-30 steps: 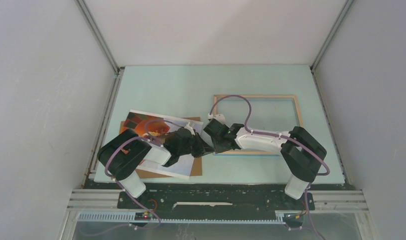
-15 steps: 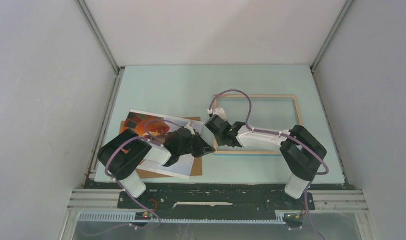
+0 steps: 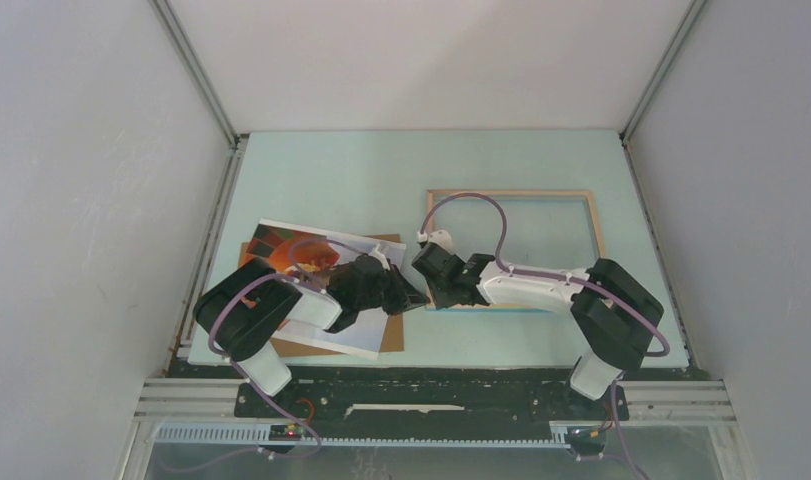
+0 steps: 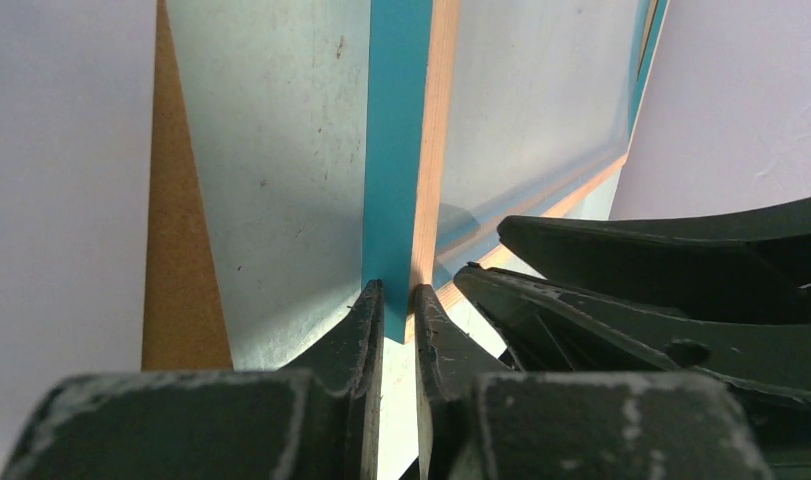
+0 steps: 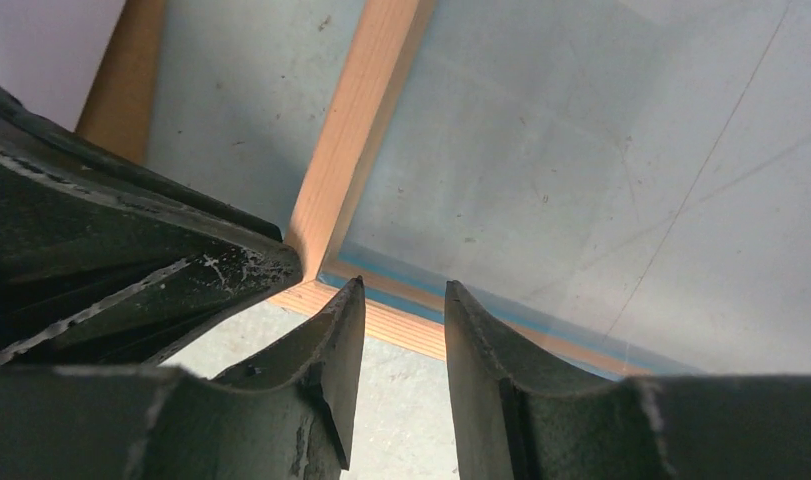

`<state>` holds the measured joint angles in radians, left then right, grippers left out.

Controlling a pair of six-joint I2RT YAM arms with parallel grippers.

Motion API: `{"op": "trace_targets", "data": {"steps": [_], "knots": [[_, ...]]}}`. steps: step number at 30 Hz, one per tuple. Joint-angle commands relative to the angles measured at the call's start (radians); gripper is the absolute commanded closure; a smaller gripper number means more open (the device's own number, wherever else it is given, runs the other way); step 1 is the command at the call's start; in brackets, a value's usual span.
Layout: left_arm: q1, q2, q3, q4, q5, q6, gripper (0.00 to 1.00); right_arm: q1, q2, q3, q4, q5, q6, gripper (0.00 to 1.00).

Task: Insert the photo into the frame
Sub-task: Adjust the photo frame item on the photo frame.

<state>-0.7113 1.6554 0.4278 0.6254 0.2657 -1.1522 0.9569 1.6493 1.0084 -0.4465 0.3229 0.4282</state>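
The pale green table [image 3: 331,170] carries everything. The frame [image 3: 511,193] is the biggest item, a thin open rectangle lying right of centre with its light wood back up. From above it reads almost wholly as wood, with only a sliver of blue along the near rail. The left wrist view shows the bright blue face and edge of its left rail [image 4: 396,150] beside the wood. The right wrist view shows the near-left corner [image 5: 366,130], with a blue strip inside the near rail.

To the left lies a brown backing board [image 3: 389,338]. The photo [image 3: 273,243] rests on top of it, a white-bordered print with orange-red and dark brown patches, largely hidden under the left arm.

The left jaws are clenched on the frame's left rail just above its near corner. The right jaws stand released, parted over the near rail at that same corner, beside the left ones. Whether they touch the wood I cannot tell.
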Motion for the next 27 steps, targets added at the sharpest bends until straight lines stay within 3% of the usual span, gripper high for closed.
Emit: {"op": "trace_targets", "data": {"steps": [1,11,18,22,27], "knots": [[-0.004,0.052,-0.048,-0.304,-0.103,0.082,0.86,0.006,0.027,-0.001,0.0,0.049,0.071,0.58],[-0.003,0.052,-0.047,-0.306,-0.105,0.083,0.86,-0.022,0.112,0.006,0.009,0.088,0.125,0.64],[-0.003,0.053,-0.044,-0.308,-0.103,0.082,0.86,0.008,0.004,0.047,-0.052,0.067,0.115,0.62],[-0.003,0.05,-0.044,-0.307,-0.103,0.081,0.86,0.003,-0.077,0.061,-0.118,0.048,0.129,0.58],[-0.003,0.024,-0.046,-0.313,-0.107,0.093,0.86,-0.019,-0.155,-0.015,-0.164,0.04,0.18,0.44]]}}
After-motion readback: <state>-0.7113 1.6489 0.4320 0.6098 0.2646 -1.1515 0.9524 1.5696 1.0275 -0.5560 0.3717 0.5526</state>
